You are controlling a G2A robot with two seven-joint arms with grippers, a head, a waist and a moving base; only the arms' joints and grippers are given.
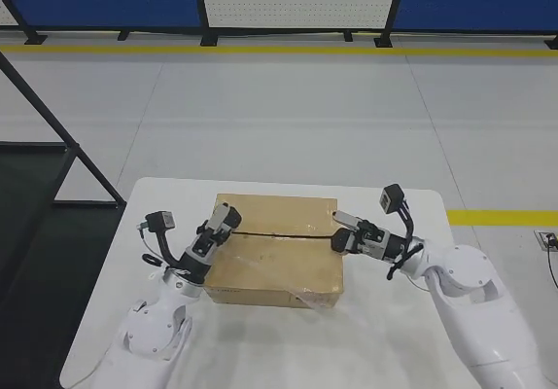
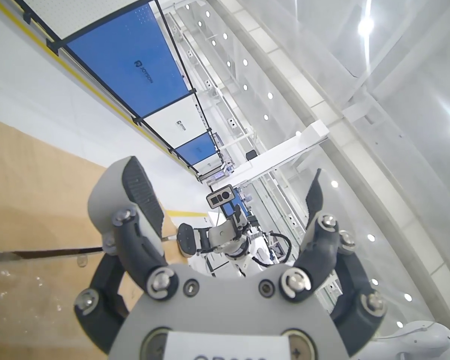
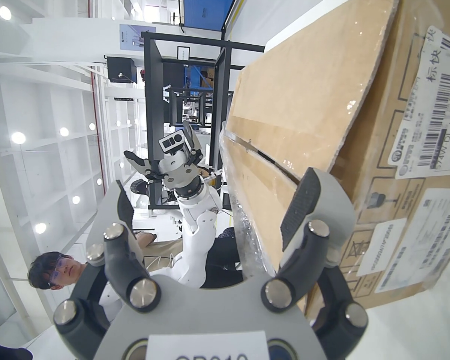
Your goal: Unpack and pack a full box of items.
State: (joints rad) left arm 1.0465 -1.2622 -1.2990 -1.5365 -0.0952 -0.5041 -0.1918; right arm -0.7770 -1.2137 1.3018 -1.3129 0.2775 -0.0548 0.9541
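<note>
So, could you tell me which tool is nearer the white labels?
Right: the right tool is by the white labels on the box; the left tool is at the opposite end.

Floor [image 1: 289, 107]: pale grey, glossy, laid in large jointed panels. A yellow line [image 1: 260, 49] runs along its far side, in front of a partition of blue panels [image 1: 104, 12] and white perforated panels [image 1: 298, 10] in black frames on feet. A second yellow stripe [image 1: 517, 217] lies at the right, with a small floor box [image 1: 549, 240] and black cable just beside it. Left of the white desk [image 1: 386, 335]: a dark floor area [image 1: 12, 253] and a black metal frame [image 1: 41, 107]. Overhead: white beams and round ceiling lights [image 2: 365, 26].
</note>
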